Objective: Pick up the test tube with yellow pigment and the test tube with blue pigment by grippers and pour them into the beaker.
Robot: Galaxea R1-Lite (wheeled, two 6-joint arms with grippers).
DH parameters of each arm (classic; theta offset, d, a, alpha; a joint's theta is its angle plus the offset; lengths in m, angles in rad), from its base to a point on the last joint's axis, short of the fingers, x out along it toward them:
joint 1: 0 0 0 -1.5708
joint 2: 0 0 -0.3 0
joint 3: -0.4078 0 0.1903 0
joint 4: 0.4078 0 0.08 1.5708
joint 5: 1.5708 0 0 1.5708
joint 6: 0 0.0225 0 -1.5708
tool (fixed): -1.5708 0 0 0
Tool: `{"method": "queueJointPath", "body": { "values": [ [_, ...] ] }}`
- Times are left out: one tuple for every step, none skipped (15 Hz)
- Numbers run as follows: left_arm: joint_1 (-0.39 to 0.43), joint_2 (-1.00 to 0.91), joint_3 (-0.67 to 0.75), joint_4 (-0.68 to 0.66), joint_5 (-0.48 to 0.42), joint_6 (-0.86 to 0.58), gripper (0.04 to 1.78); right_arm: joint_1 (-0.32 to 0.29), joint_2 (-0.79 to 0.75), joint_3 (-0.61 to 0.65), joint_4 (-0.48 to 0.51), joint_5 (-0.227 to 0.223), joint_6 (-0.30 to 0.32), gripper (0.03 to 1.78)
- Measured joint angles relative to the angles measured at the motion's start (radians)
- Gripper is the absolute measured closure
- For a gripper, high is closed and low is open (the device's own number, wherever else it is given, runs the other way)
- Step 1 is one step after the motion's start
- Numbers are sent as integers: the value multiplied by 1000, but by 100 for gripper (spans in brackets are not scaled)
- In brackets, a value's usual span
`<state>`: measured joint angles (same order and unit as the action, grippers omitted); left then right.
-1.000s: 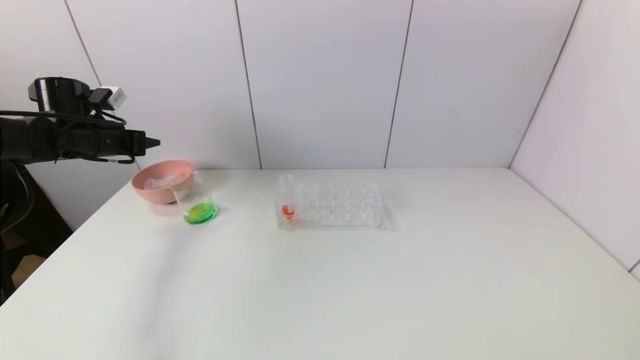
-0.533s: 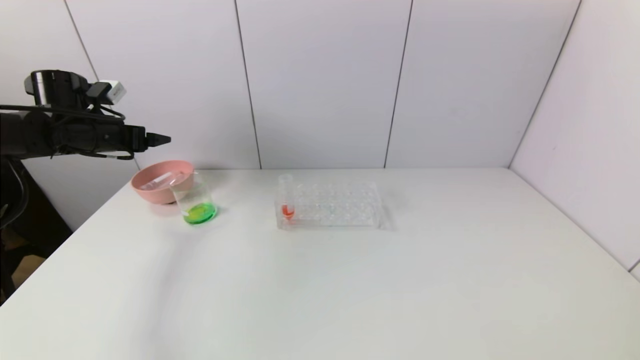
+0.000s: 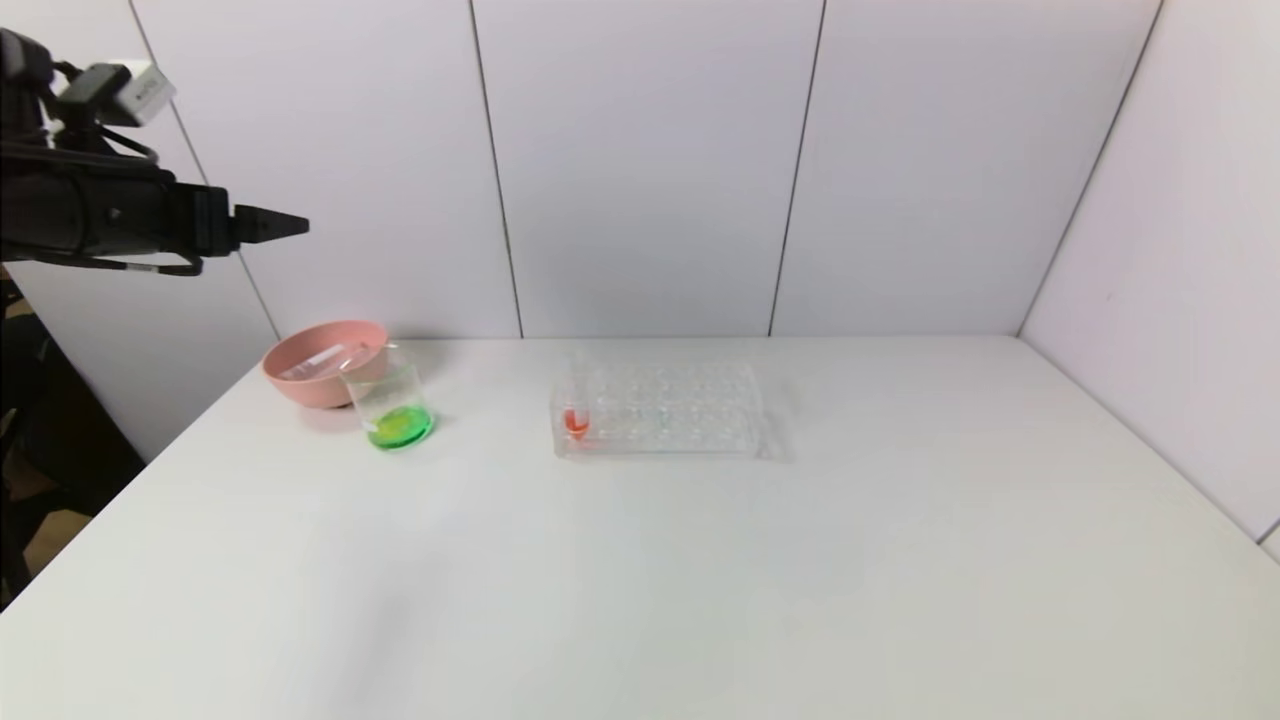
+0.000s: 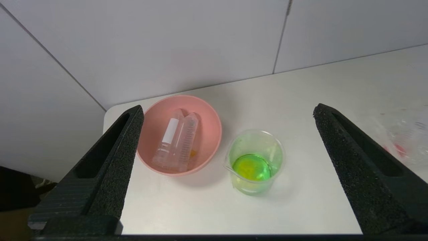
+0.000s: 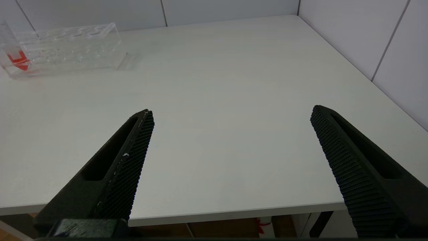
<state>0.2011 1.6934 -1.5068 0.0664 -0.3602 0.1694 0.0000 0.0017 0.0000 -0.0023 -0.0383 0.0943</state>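
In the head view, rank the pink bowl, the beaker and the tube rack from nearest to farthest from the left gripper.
1. Pink bowl, below the raised left gripper, at the table's far left.
2. Beaker holding green liquid, just in front of the bowl, to its right.
3. Tube rack, mid-table, well to the right.

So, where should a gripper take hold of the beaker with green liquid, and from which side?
Judging by its shape, grip the beaker across its straight upright wall, about mid-height, above the green liquid. Come from the open table side, away from the pink bowl standing close beside it. The left gripper, open and empty above, is nearest.
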Motion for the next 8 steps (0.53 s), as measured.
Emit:
{"method": "queueJointPath", "body": {
  "values": [
    [-9, -77, 45, 11, -24, -1, 6, 0, 0, 0, 0, 0, 0, 10],
    [-16, -165, 97, 21, -58, -2, 6, 0, 0, 0, 0, 0, 0, 10],
    [-20, -251, 154, 32, -90, -2, 6, 0, 0, 0, 0, 0, -1, 10],
    [-25, -338, 208, 49, -121, -2, 6, 0, 0, 0, 0, 0, 0, 10],
    [-34, -434, 260, 79, -153, -2, 6, 0, 0, 0, 0, 0, 0, 10],
    [-43, -522, 299, 118, -181, -1, 6, 0, 0, 0, 0, 0, 0, 10],
    [-52, -602, 330, 164, -207, 1, 6, 0, 0, 0, 0, 0, 0, 10],
    [-63, -694, 355, 221, -230, 3, 6, 0, 0, 0, 0, 0, 0, 10]
  ]
}}
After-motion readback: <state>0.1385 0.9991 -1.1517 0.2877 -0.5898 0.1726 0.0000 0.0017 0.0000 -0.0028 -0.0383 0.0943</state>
